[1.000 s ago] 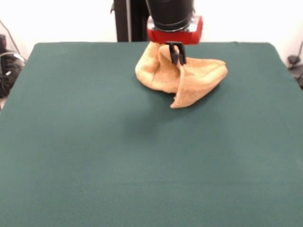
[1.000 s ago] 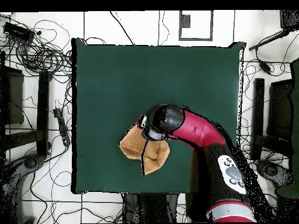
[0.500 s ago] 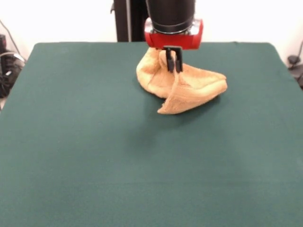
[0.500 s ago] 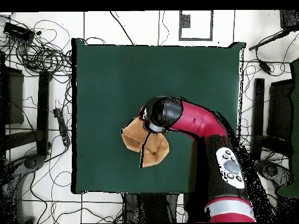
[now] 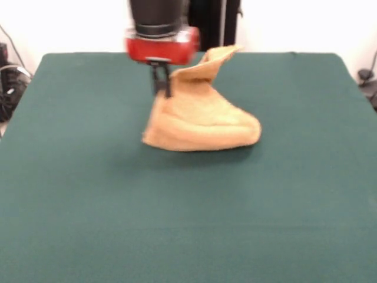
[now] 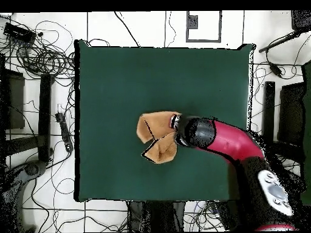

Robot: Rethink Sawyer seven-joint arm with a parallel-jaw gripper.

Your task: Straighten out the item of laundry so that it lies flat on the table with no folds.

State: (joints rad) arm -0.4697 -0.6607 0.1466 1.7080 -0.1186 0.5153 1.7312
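You have a dark green felt-covered table [image 5: 88, 206] [image 6: 121, 79] before you. One thing lies on it: a golden-orange terry towel [image 5: 200, 118] [image 6: 159, 138], bunched and folded, near the middle.

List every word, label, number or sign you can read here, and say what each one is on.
None can be read.
Towel: no print shows; no tag is visible.
Table: plain green cloth, no markings.
Arm: no legible lettering; the small marks on its grey panel in the overhead view are too small to read.
Hand: no label visible.
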